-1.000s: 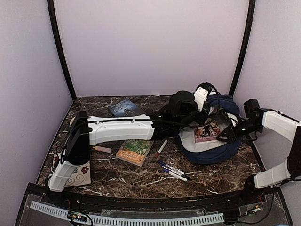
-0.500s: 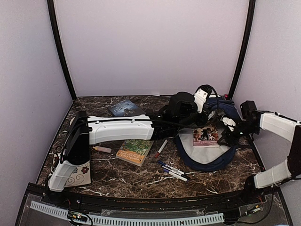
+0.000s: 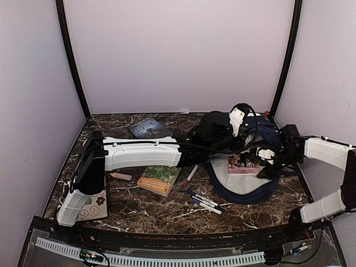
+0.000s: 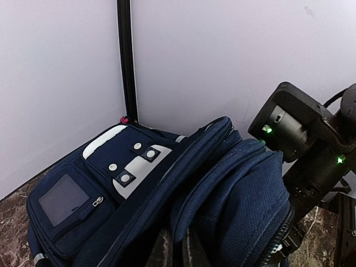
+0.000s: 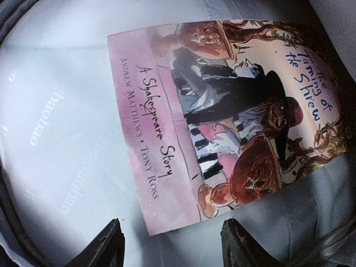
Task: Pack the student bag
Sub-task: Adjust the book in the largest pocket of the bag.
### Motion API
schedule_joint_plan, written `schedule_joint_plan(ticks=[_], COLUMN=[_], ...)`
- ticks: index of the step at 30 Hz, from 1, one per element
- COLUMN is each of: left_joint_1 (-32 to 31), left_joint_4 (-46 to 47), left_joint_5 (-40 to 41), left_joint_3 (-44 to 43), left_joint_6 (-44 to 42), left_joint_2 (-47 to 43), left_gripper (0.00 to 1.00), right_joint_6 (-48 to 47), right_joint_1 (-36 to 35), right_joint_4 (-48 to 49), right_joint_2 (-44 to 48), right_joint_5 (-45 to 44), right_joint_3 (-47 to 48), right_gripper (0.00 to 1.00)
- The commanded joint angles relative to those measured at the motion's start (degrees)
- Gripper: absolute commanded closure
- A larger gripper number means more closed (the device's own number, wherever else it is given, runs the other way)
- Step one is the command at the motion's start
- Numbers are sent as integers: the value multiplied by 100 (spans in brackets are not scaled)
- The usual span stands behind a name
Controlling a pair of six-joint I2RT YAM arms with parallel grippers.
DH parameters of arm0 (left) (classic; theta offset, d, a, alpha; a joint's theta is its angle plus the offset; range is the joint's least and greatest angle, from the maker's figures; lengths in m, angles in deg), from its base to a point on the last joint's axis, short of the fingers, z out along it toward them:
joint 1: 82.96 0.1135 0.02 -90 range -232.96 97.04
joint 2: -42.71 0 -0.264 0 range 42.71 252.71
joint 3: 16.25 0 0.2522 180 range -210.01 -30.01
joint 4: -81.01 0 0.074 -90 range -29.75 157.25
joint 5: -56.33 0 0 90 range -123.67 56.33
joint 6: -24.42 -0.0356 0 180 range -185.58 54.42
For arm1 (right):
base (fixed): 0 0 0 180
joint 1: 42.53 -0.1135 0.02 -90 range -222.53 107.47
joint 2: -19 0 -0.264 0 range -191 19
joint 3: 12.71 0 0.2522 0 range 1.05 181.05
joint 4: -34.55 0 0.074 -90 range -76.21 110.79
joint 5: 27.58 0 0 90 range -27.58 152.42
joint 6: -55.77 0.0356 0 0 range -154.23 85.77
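One book (image 5: 222, 122) lay in student bag (image 3: 247, 194), just under R gripper (image 5: 172, 228), jaws apart, empty. L gripper (image 4: 177, 248) clamped shut on bag flap. Left of both: green book (image 3: 159, 178), dark book (image 3: 147, 128), pens (image 3: 204, 201) unpacked.

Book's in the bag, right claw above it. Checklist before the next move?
1. Book in bag: ok. The pink-bordered paperback book lies flat on the pale grey lining of the navy-blue fabric backpack.
2. Release: ok. The right claw is open, with nothing between its fingers.
3. Mouth held open: ok. The left claw is shut on backpack fabric.
4. Retreat path past the rim: cannot tell.
5. Everything packed: not ok. The green-covered book, dark blue book and loose pens lie on the brown marble table.
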Motion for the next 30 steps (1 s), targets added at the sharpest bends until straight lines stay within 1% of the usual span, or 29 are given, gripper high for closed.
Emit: schedule_joint_plan(ticks=[1, 4, 7, 13, 16, 20, 24, 28, 30], left_joint_1=[47, 46, 46, 44, 44, 42, 41, 40, 44], left_joint_4=[487, 542, 568, 508, 464, 427, 429, 400, 383], left_joint_5=[252, 180, 107, 38, 86, 11, 16, 21, 21], left_joint_3=[22, 10, -11, -69, -67, -66, -79, -93, -87], left_joint_6=[-42, -28, 4, 27, 19, 34, 21, -16, -17], left_joint_2=[-713, -710, -707, -712, -716, -729, -727, -735, -748], left_gripper=[100, 100, 100, 100, 100, 100, 100, 100, 100], right_joint_6=[-491, -338, -227, -498, -595, -299, -122, 639, 701], right_joint_1=[-41, -104, -241, -461, -628, -799, -873, -883, -883], right_joint_4=[-94, 317, 601, 552, 738, 1367, 1666, 2683, 3020], right_joint_2=[558, 642, 531, 157, 88, 0, -241, -468, -675], right_joint_5=[-277, -637, -868, -780, -862, -1187, -1300, -1804, -1928], right_joint_3=[-221, -295, -261, -167, -275, -425, -369, -366, -249], right_gripper=[39, 40, 40, 39, 39, 39, 40, 45, 46])
